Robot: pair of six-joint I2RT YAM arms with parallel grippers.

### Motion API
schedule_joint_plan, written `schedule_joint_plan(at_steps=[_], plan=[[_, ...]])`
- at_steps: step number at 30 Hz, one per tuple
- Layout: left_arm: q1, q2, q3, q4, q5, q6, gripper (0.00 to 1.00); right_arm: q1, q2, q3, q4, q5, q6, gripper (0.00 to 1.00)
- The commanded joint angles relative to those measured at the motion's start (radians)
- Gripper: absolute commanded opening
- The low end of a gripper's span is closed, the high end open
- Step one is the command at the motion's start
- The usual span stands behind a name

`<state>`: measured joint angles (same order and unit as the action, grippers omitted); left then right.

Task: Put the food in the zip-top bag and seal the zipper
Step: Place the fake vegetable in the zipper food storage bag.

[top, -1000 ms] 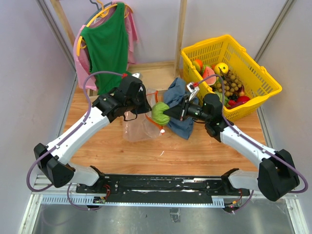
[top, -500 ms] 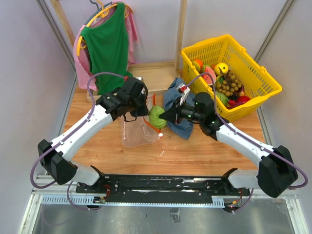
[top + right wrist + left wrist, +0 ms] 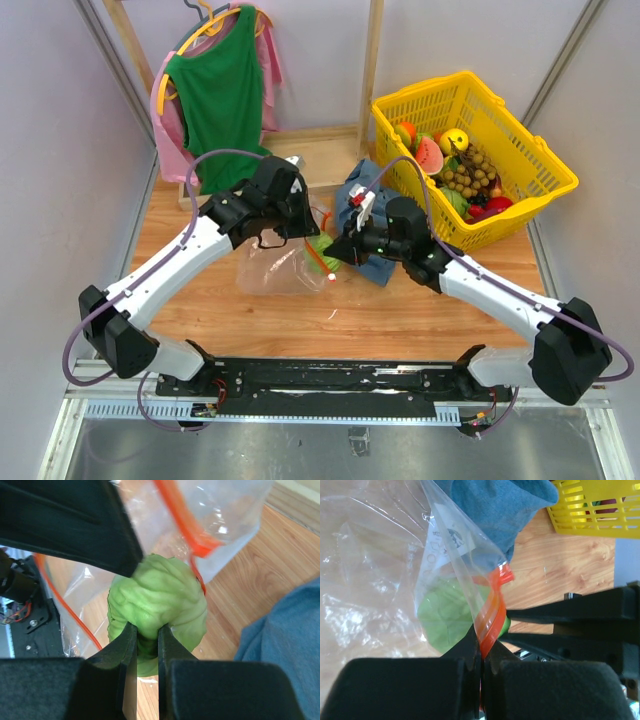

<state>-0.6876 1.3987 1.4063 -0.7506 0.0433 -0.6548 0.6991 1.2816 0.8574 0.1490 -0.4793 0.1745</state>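
Observation:
My left gripper [image 3: 481, 647] is shut on the red-orange zipper [image 3: 490, 612] of the clear zip-top bag [image 3: 375, 565] and holds its mouth up above the table; the left gripper also shows in the top view [image 3: 300, 222]. My right gripper [image 3: 146, 632] is shut on the pale-green cabbage [image 3: 160, 602] and holds it at the bag's mouth, partly behind the plastic. In the top view the right gripper [image 3: 335, 248] meets the bag [image 3: 270, 270] and the cabbage [image 3: 322, 244] is mostly visible through the clear plastic. The zipper's other edge [image 3: 182, 520] hangs open.
A yellow lattice basket [image 3: 520, 195] with several toy fruits stands at the back right. A blue-grey cloth [image 3: 372, 262] lies under my right arm. A green shirt [image 3: 215, 90] hangs at the back left. A wooden frame post [image 3: 372, 60] stands behind.
My right gripper has moved left with the cabbage, up to the bag's mouth. My left gripper shifted a little right, still holding the zipper edge.

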Motion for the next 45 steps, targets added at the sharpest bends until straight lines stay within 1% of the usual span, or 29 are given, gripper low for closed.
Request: schedule_joint_plan(at_steps=[1,6,10,13,17,21,27,32,34,37,41,43,45], plan=[[0.000,0.020,-0.011,0.043,-0.004,0.006,0.00,0.011,-0.046,-0.029,0.124,-0.161,0.028,0.01],[0.000,0.039,-0.002,0.037,-0.040,0.014,0.00,0.010,-0.057,-0.051,0.175,-0.297,-0.008,0.01],[0.000,0.063,0.018,0.049,0.016,0.026,0.00,0.012,-0.060,-0.072,0.234,-0.333,-0.004,0.01],[-0.002,0.064,0.003,0.073,0.077,0.033,0.00,0.012,-0.066,-0.087,0.281,-0.289,0.011,0.01],[-0.027,0.050,-0.011,0.094,0.108,0.036,0.00,0.010,-0.055,-0.080,0.263,-0.142,0.028,0.01],[-0.044,0.026,-0.029,0.102,0.119,0.033,0.00,-0.026,-0.027,-0.080,0.285,-0.063,0.129,0.01],[-0.044,-0.078,-0.127,0.134,0.078,0.023,0.00,-0.118,-0.037,-0.151,0.430,-0.046,0.354,0.01],[-0.044,-0.115,-0.204,0.155,0.014,0.000,0.00,-0.128,-0.062,-0.157,0.474,-0.070,0.447,0.01],[-0.044,-0.126,-0.236,0.199,0.039,-0.011,0.00,-0.128,-0.072,-0.162,0.483,-0.068,0.468,0.01],[-0.044,-0.145,-0.283,0.279,0.098,-0.033,0.00,-0.126,-0.079,-0.171,0.467,-0.052,0.452,0.01],[-0.044,-0.162,-0.286,0.285,0.080,-0.072,0.00,-0.125,-0.114,-0.196,0.382,0.063,0.411,0.01],[-0.044,-0.174,-0.304,0.312,0.084,-0.088,0.00,-0.125,-0.115,-0.212,0.409,0.064,0.420,0.01],[-0.044,-0.180,-0.344,0.378,0.130,-0.103,0.00,-0.122,-0.102,-0.219,0.464,0.053,0.465,0.01]])
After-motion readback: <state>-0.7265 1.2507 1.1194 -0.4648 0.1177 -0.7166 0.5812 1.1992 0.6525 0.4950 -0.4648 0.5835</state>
